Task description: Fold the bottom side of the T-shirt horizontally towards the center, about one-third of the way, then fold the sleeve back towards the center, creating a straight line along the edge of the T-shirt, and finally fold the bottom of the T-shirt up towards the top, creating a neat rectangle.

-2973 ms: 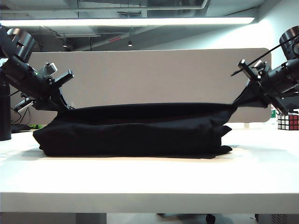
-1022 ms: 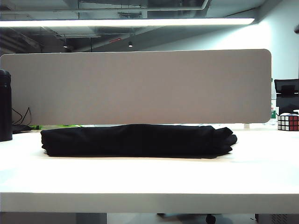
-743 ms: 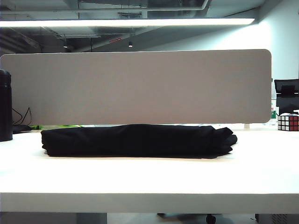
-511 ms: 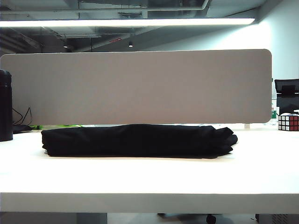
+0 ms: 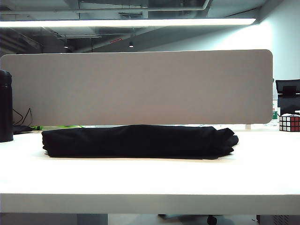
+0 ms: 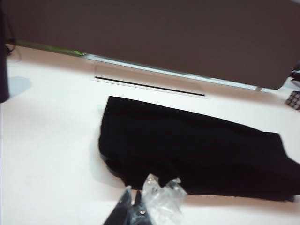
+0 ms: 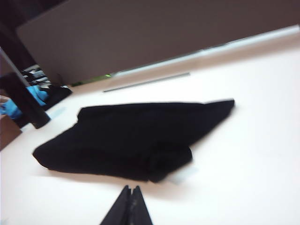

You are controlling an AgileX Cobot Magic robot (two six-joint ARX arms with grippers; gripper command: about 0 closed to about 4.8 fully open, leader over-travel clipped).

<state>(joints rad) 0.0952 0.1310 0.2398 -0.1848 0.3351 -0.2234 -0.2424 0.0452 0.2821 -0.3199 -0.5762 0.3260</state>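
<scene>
Two sets of jaws, left gripper [image 6: 136, 213] nearly closed with a scrap of clear plastic at its tips and right gripper [image 7: 130, 206] pressed together and empty, hanging above the near desk [image 5: 150, 180]; both have let go and pulled out of the exterior view since a few seconds ago; T-shirt [image 5: 138, 141] lies mid-desk as a folded black rectangle, so folding looks finished; behind, grey divider [image 5: 140, 86]; no legible writing.

white table [image 5: 150, 180] — folded T-shirt [image 5: 138, 141], Rubik's cube [image 5: 288, 123]
</scene>
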